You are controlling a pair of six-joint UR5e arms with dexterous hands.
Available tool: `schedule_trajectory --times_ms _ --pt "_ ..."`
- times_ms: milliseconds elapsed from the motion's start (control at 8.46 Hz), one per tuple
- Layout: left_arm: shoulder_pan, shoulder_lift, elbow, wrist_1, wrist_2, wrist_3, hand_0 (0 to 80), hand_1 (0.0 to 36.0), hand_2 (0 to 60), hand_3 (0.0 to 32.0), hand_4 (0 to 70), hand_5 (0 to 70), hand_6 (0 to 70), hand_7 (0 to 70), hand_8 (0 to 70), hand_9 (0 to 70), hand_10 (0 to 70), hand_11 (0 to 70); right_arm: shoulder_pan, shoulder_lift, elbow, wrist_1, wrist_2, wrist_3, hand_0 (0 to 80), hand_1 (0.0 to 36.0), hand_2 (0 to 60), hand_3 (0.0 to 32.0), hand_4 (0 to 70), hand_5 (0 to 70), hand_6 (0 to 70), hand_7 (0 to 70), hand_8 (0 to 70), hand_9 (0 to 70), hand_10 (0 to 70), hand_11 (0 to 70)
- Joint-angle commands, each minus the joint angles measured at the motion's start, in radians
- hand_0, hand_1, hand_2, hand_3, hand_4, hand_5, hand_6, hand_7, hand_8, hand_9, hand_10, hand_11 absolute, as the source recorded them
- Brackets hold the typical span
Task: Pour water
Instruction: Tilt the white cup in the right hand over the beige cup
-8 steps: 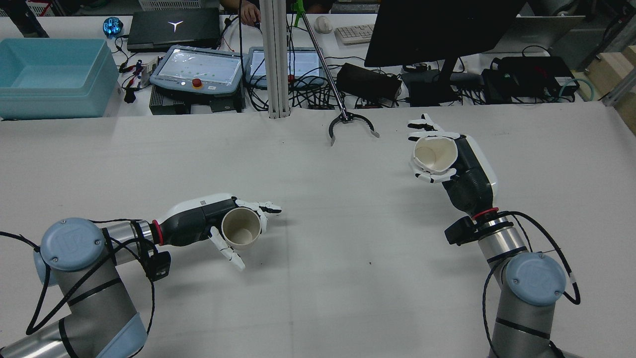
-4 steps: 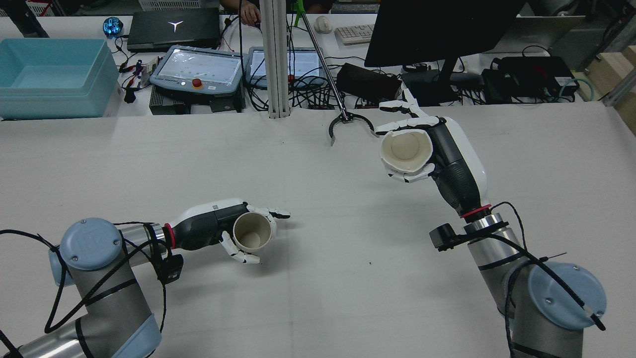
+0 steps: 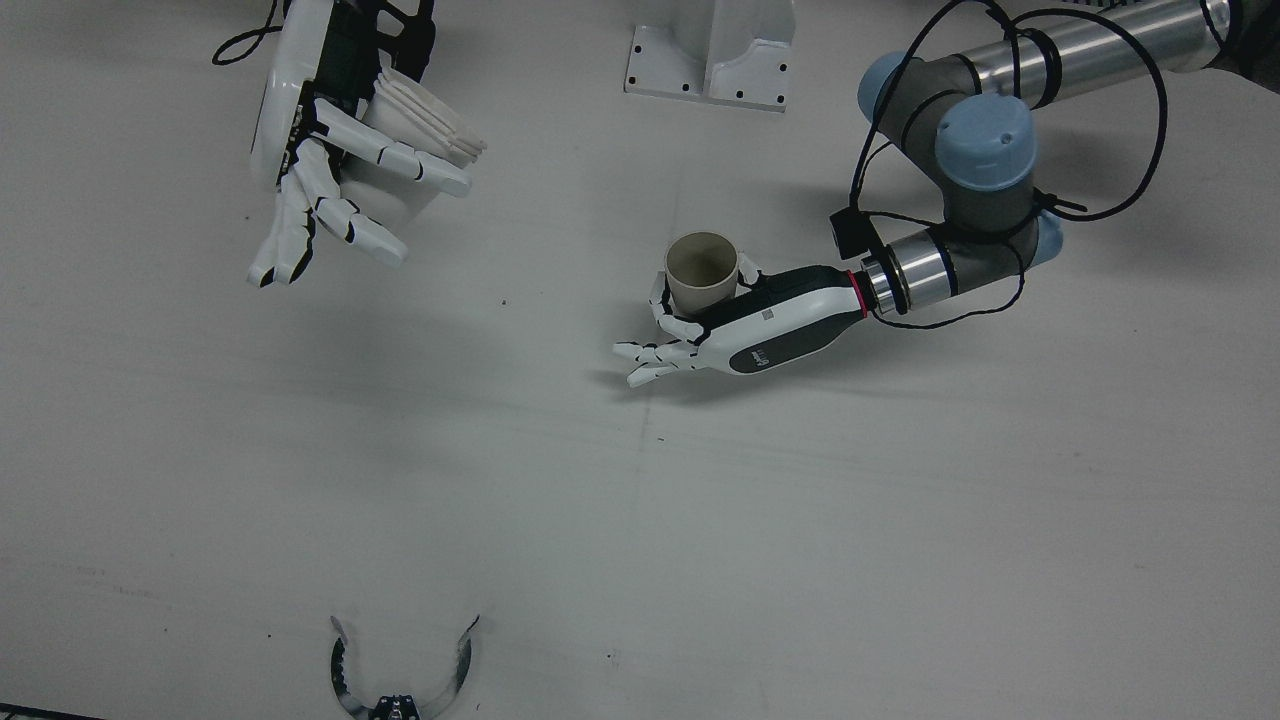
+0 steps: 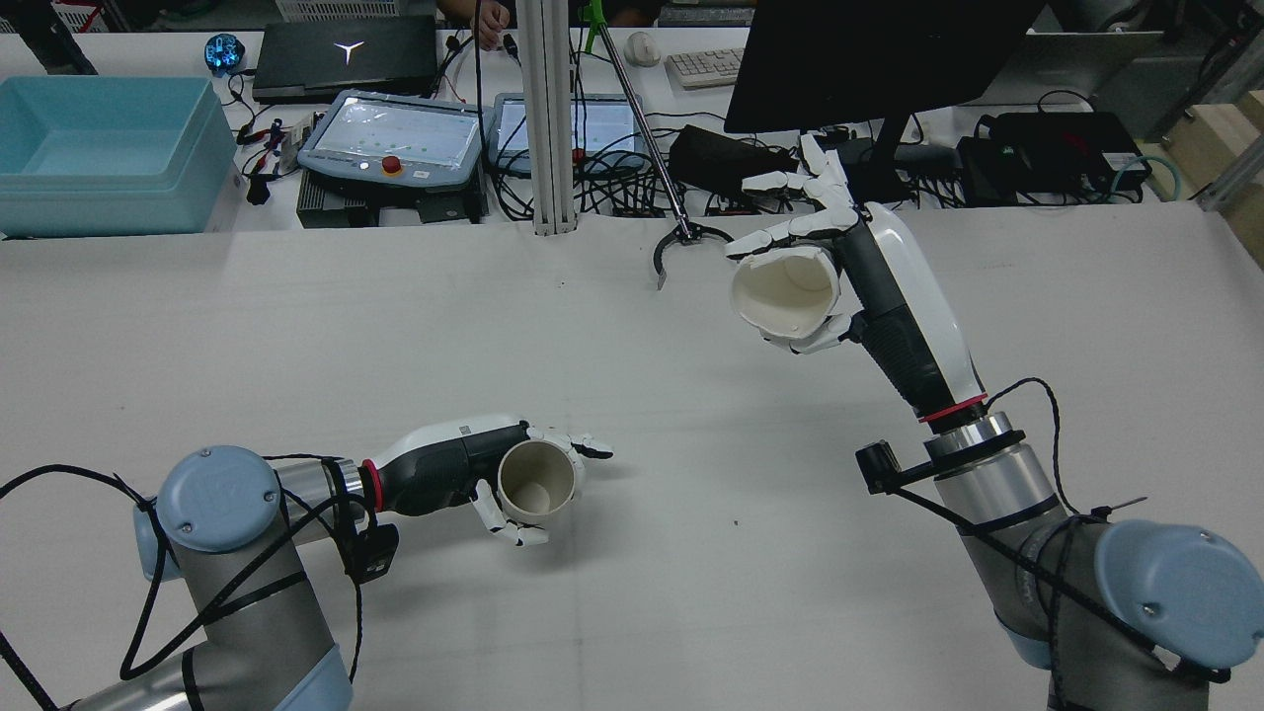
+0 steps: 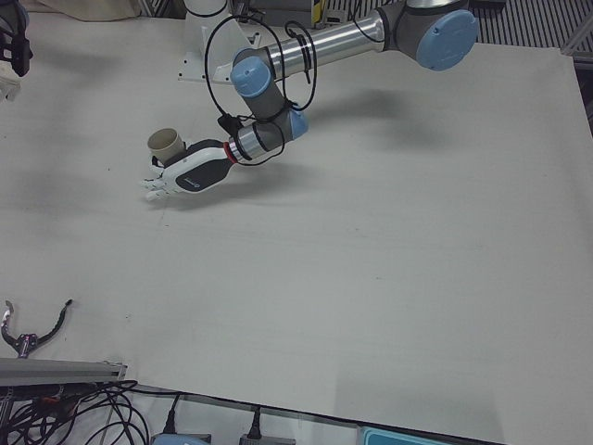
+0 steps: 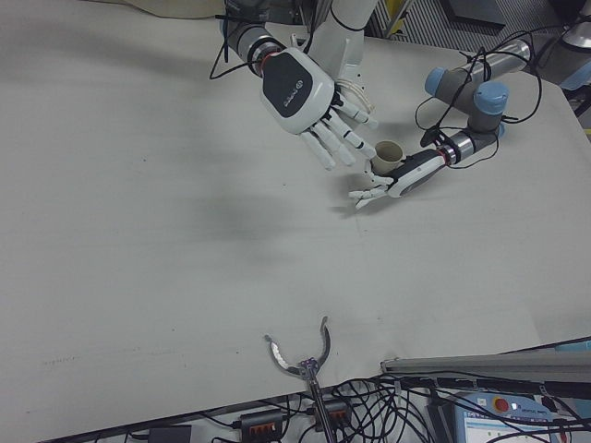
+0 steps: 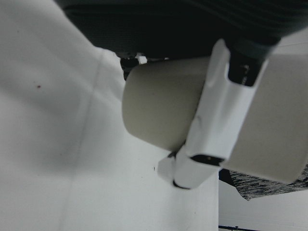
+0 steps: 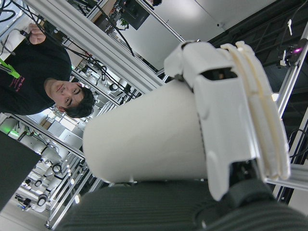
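Two cups, no visible contents: left hand (image 4: 494,474) grips beige cup (image 4: 536,482), right hand (image 4: 839,272) white cup (image 4: 785,286)

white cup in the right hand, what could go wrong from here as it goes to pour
1. The white cup is already tipped with its mouth sideways, well apart from the tan cup, so any contents could spill on the table first.
2. Its rim looks squashed in the right hand; a tighter squeeze may buckle it.
3. The left hand holds the tan cup with several fingers loose, so a bump might shift it.
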Motion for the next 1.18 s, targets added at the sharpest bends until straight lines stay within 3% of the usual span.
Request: schedule_trajectory --times_ms 0,355,709,945,1064 --pt "0.04 -0.033 0.005 0.01 0.002 -0.001 80.0 36.0 36.1 0.0 70.0 70.0 11.3 14.4 5.5 1.5 7.5 14.5 -0.069 0.13 0.002 0.006 -0.077 -0.431 80.0 36.0 45.4 0.0 70.0 11.0 29.4 24.3 5.0 3.4 0.0 0.0" --pt "0.039 -0.035 0.015 0.009 0.002 -0.001 80.0 36.0 34.3 0.0 70.0 70.0 11.6 14.4 5.6 1.5 7.7 14.9 -0.13 0.126 -0.009 0.003 -0.126 -0.494 80.0 35.9 43.4 0.0 70.0 11.0 31.3 24.1 7.3 3.4 0.0 0.0" --pt "0.036 -0.035 0.017 0.009 0.002 -0.001 80.0 36.0 32.3 0.0 70.0 70.0 11.9 14.3 5.5 1.5 7.8 15.1 -0.15 0.114 -0.004 0.002 -0.134 -0.577 80.0 34.7 40.6 0.0 70.0 10.3 29.0 21.7 6.5 2.9 0.0 0.0" --pt "0.024 -0.032 0.014 0.01 0.002 -0.01 80.0 36.0 33.4 0.0 70.0 70.0 12.1 14.6 5.6 1.7 7.9 15.1 -0.116 0.102 0.025 0.029 -0.1 -0.545 80.0 34.3 40.9 0.0 70.0 10.2 28.4 20.4 7.1 2.7 0.0 0.0" --pt "-0.028 -0.024 0.006 0.007 0.002 -0.021 80.0 36.0 32.3 0.0 70.0 70.0 11.8 14.5 5.5 1.7 7.8 15.1 -0.066 0.073 0.025 0.084 -0.003 -0.429 78.8 32.5 41.6 0.0 70.0 9.5 27.6 19.0 7.0 2.4 0.0 0.0"
